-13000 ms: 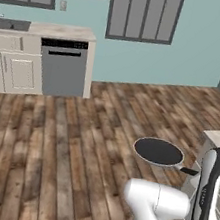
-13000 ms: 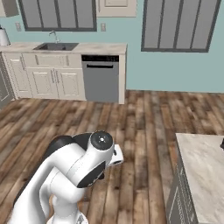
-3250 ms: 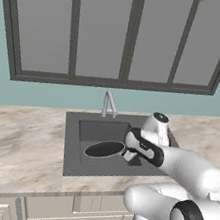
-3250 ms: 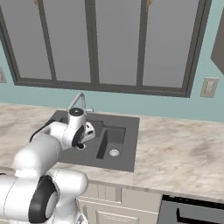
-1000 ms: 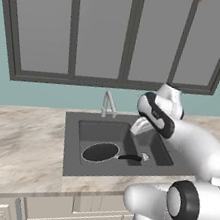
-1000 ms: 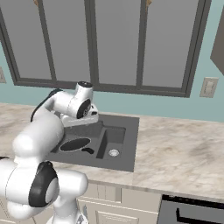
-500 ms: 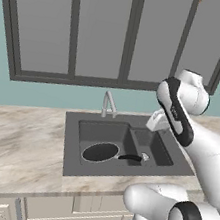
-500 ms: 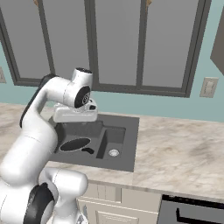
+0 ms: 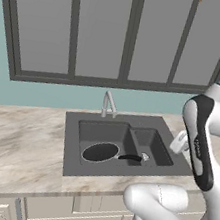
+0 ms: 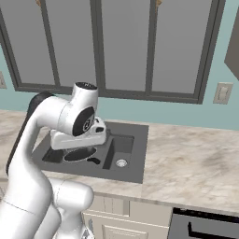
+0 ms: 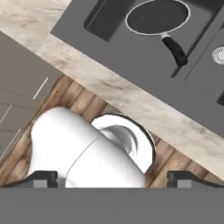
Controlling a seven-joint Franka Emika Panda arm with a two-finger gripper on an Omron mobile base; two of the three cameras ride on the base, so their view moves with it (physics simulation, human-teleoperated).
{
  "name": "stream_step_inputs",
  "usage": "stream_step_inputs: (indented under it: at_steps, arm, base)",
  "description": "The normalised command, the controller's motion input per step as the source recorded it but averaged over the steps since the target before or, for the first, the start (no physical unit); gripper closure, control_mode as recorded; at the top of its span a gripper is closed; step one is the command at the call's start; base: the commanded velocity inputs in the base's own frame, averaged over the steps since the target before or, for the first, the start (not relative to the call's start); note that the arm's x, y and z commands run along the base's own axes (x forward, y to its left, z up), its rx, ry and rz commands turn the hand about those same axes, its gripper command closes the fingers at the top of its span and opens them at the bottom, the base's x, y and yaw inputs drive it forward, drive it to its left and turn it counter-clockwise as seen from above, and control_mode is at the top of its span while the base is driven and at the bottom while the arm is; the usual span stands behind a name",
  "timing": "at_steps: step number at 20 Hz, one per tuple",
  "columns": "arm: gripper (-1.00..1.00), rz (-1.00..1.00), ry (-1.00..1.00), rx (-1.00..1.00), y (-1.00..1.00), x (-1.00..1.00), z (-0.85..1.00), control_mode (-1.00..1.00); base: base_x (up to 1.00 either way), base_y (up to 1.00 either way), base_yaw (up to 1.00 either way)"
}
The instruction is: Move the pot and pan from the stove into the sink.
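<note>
The black pan (image 9: pixel 100 152) lies flat in the left basin of the dark grey sink (image 9: pixel 72 131), its handle (image 9: pixel 131 157) pointing at the divider. The hand view looks down on the pan (image 11: pixel 157 16) and the sink's rim (image 11: pixel 109 52). My gripper (image 11: pixel 113 178) is open, its fingertips (image 11: pixel 43 177) wide apart with nothing held between them. It hangs high above the counter's front edge, well clear of the pan. The hand's white body (image 9: pixel 180 142) shows right of the sink. The pan (image 10: pixel 78 154) peeks out below the hand. The pot and the stove are out of view.
A curved silver faucet (image 9: pixel 108 102) stands behind the sink. Pale marbled counter (image 9: pixel 16 139) runs to both sides. The right basin has a drain (image 10: pixel 121 163). A dark dishwasher (image 10: pixel 200 226) sits under the counter to the right. Windows back the wall.
The arm has risen from the sink and swung towards its right side with the gripper open. The pan stays where it lay in the left basin.
</note>
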Motion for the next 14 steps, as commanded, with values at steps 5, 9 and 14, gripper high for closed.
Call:
stream_step_inputs:
  at_steps: [5, 9, 14]
  arm:
    - [-1.0, -0.01, -0.41, -0.07, -0.11, -0.85, -0.04, -1.0]
    - [-1.0, -0.13, -0.5, -0.12, 0.19, -0.29, -0.02, -1.0]
    - [-1.0, -0.05, -0.16, 0.0, 0.07, -0.08, 0.0, -1.0]
  base:
    - [0.0, 0.0, 0.0]
    - [0.0, 0.0, 0.0]
    - [0.0, 0.0, 0.0]
